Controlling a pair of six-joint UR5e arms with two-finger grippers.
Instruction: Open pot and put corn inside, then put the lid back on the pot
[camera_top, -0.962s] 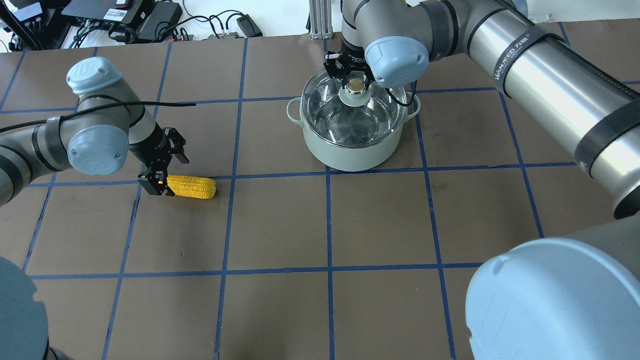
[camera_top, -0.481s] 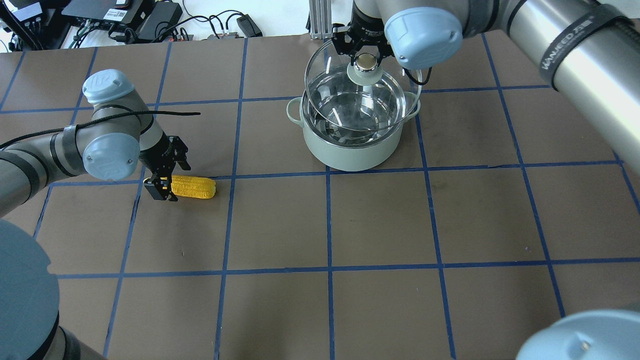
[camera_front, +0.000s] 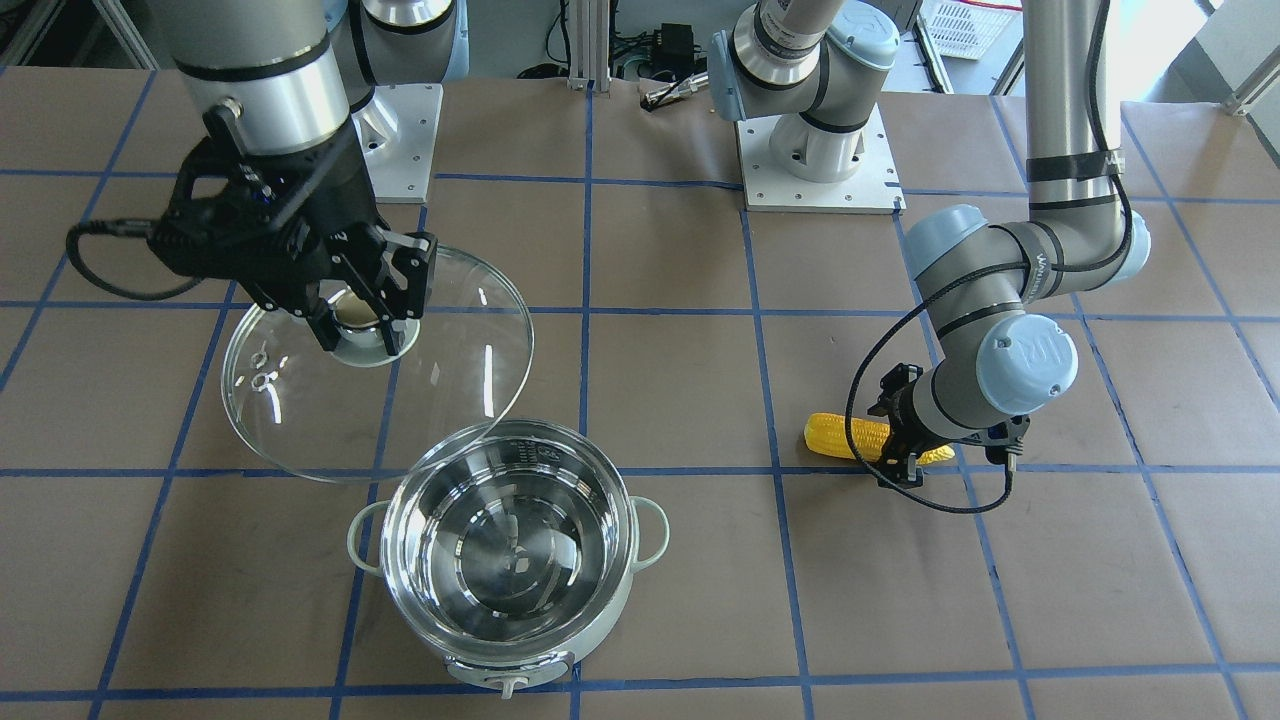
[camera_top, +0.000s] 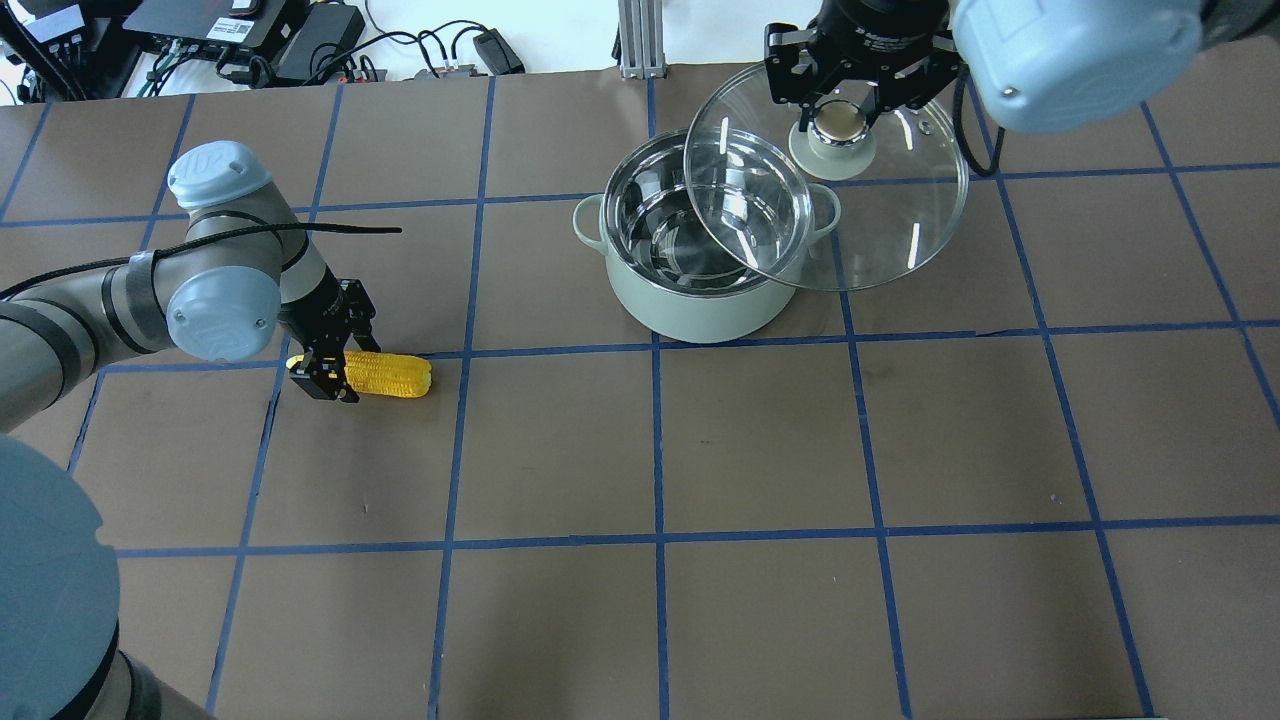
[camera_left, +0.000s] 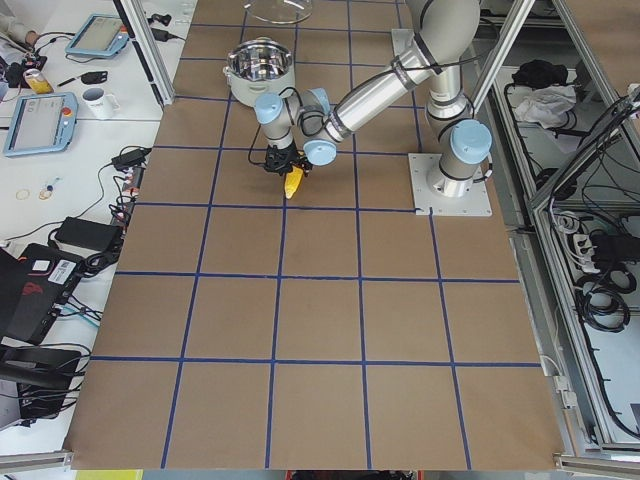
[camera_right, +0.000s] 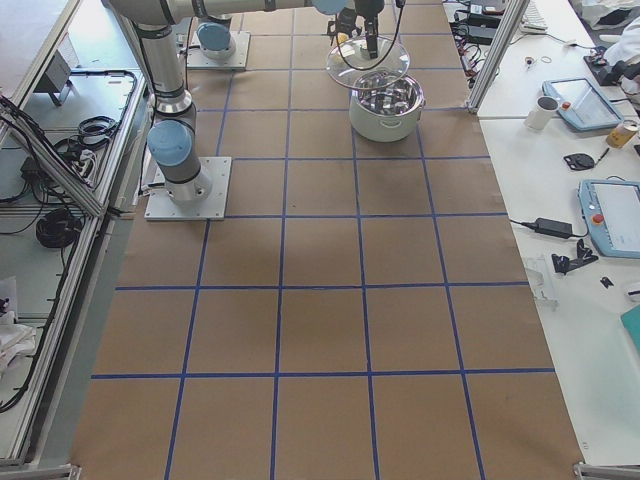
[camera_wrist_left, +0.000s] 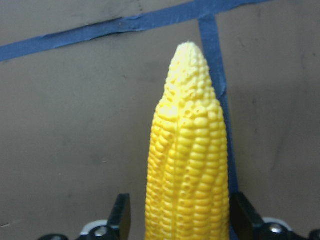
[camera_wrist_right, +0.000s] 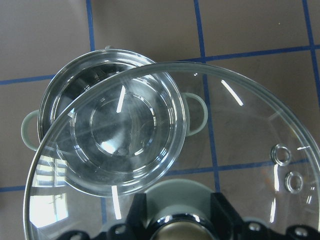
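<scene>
Gripped by its cream-beige knob (camera_top: 838, 122), the lid (camera_top: 905, 235) is held in the air, clear of the pot (camera_top: 690, 305) and shifted toward the robot's right, with the right gripper (camera_top: 845, 118) pinched tight on the knob. The lid is seen as a round pane of clear glass with a metal rim, a pale green base under the knob and two small vent holes (camera_wrist_right: 282, 154) near its edge. In the overhead view its rim overlaps the pot's far right side. The pot is left uncovered on the brown table (camera_top: 760, 440), which is gridded with blue tape. Its pale mint-green wall, shiny steel interior and two loop side handles are shown. The corn (camera_top: 392, 375) is laid flat along a tape line, well apart from the pot on the robot's left. It is bright yellow, ribbed with rows of kernels and paler at its tapered tip. The left gripper (camera_top: 325, 378) is lowered over it, its fingers (camera_wrist_left: 121, 212) spread to either side, and a narrow gap is seen at one finger.
</scene>
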